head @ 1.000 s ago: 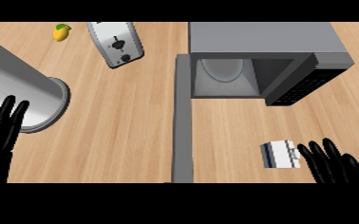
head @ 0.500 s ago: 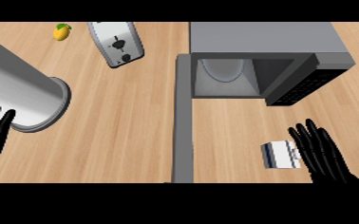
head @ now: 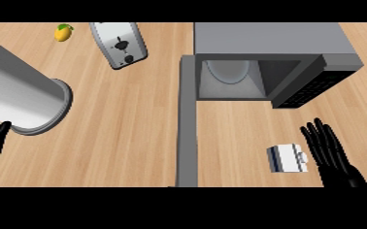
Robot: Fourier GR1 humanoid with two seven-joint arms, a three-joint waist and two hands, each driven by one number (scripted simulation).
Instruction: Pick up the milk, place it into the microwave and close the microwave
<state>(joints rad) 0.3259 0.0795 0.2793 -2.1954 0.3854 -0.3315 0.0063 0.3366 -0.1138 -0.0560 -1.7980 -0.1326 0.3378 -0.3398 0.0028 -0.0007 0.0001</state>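
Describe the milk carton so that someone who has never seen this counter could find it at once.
Start at the grey microwave at the far right of the counter, its door hanging open. Come straight toward the near edge from its black control panel to the small white carton lying on the wood, just left of the right robot hand. It is the only white boxy item, with a dark stripe on its left side.

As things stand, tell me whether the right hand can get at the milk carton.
Probably yes. The right hand is open, fingers straight, directly right of the milk carton on the counter, and nothing lies between them. The open microwave sits farther back, out of the way.
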